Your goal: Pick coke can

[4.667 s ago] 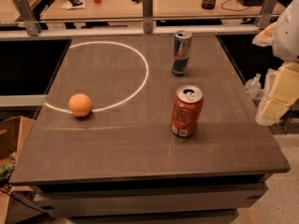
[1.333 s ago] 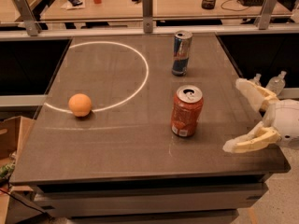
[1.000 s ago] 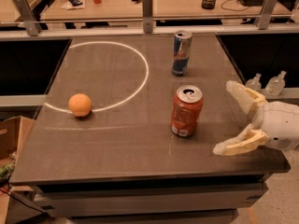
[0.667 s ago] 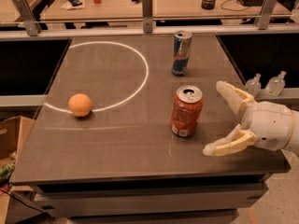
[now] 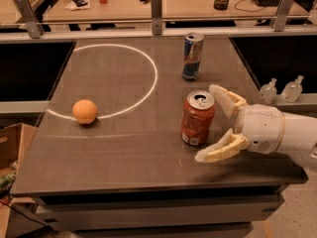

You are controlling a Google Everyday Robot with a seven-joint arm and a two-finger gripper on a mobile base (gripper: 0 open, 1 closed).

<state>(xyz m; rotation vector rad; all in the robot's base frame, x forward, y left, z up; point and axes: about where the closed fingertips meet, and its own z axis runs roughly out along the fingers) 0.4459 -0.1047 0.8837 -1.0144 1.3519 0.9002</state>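
The coke can (image 5: 198, 118) is a stout red-orange can with a silver top and pull tab. It stands upright on the dark table (image 5: 124, 148), right of centre. My gripper (image 5: 214, 124) comes in from the right at can height. It is open, with one cream finger (image 5: 225, 100) behind the can's right side and the other finger (image 5: 218, 151) in front of it near the can's base. The can's right edge sits at the mouth of the fingers. I cannot tell whether either finger touches it.
A taller blue and silver can (image 5: 192, 56) stands behind the coke can. An orange (image 5: 84, 111) lies at the left on a white painted circle (image 5: 148, 86). Two small clear bottles (image 5: 282, 90) stand off the table's right side. A railing runs along the far edge.
My gripper has come down from the upper right and moved left across the table's right edge, fingers open, until they reach either side of the coke can. The can has not moved.
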